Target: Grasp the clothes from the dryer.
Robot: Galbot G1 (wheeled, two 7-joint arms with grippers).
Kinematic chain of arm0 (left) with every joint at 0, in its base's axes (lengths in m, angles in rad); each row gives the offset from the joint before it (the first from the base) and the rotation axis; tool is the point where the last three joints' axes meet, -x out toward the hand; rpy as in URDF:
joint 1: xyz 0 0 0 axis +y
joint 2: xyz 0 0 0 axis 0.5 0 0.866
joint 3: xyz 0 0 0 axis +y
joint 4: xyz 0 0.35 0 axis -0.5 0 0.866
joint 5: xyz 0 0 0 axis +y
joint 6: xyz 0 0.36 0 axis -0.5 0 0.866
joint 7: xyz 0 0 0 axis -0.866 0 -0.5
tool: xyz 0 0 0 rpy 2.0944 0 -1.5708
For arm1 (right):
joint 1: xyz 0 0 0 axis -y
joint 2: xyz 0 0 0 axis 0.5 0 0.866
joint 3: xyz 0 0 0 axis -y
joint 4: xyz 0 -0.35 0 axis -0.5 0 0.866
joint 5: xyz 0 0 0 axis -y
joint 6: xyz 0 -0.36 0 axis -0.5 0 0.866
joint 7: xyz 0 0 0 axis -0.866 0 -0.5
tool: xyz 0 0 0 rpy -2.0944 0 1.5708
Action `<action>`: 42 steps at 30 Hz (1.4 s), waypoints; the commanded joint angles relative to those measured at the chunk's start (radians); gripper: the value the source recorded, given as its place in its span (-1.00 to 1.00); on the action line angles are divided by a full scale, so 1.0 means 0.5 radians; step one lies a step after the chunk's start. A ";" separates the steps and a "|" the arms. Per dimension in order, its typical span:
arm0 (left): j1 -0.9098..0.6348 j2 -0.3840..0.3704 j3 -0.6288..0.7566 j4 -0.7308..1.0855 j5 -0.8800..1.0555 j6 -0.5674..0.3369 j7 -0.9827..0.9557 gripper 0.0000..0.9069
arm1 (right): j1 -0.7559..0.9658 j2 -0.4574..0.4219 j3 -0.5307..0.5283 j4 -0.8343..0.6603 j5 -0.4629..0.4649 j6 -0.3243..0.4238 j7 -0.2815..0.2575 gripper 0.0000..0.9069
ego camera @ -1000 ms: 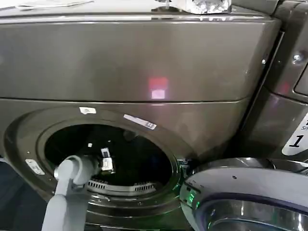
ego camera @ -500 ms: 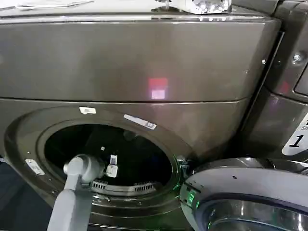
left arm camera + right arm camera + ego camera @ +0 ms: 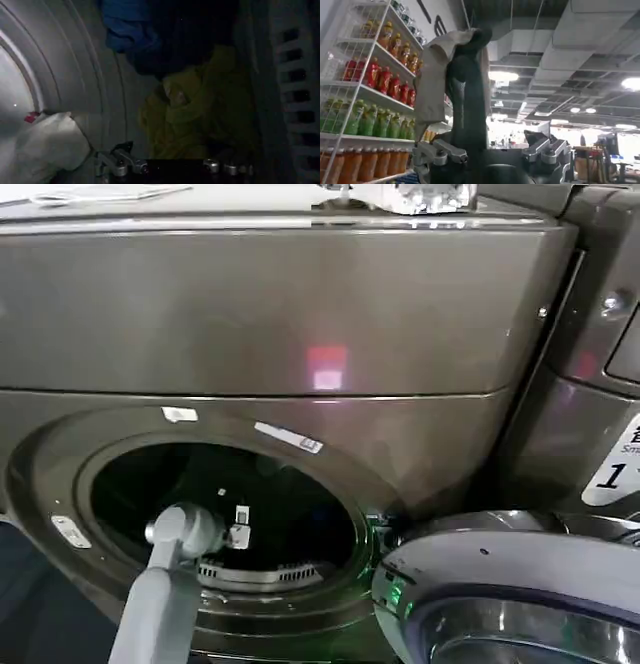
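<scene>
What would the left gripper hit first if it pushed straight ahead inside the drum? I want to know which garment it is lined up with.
Most likely the yellow-green garment, lying straight ahead of the open left gripper; the whitish cloth sits off to one side. Depth is hard to judge.

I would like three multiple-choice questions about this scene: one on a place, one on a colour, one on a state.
1. Where is the left gripper?
A. Inside the dryer's round opening
B. On top of the dryer
C. Against the door glass

2. What colour is the garment ahead of the left gripper?
A. Red
B. Yellow-green
C. Pink

3. How is the dryer door?
A. Shut
B. Swung open
C. Covered by a towel

Answers:
1 A: the left gripper reaches into the opening of the dryer.
2 B: the left wrist view shows the yellow-green garment beyond the open fingers.
3 B: the door hangs aside at lower right, leaving the drum exposed.
</scene>
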State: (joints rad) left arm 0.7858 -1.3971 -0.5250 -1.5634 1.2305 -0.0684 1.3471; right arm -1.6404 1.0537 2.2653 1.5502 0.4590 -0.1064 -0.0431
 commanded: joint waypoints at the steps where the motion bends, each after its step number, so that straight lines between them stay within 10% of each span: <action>1: -0.003 0.003 0.007 0.111 -0.104 0.014 -0.001 -1.00 | 0.005 0.000 -0.005 0.001 0.000 0.002 0.002 1.00; 21: -0.066 0.006 -0.014 -0.100 -0.646 0.227 -0.423 -1.00 | 0.001 0.006 0.000 0.002 0.006 -0.011 -0.018 1.00; 31: -0.101 -0.113 -0.013 -0.166 -0.996 0.847 -1.632 -1.00 | 0.005 0.018 -0.026 0.043 -0.017 -0.049 0.000 1.00; 42: 0.013 -0.332 0.023 -0.362 -1.987 1.059 -2.847 -1.00 | -0.003 0.038 -0.003 0.085 0.011 -0.078 -0.047 1.00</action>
State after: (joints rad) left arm 0.7651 -1.5012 -0.5192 -1.6741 0.6207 0.3454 0.3898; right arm -1.6390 1.0667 2.2537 1.5795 0.4541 -0.1279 -0.0462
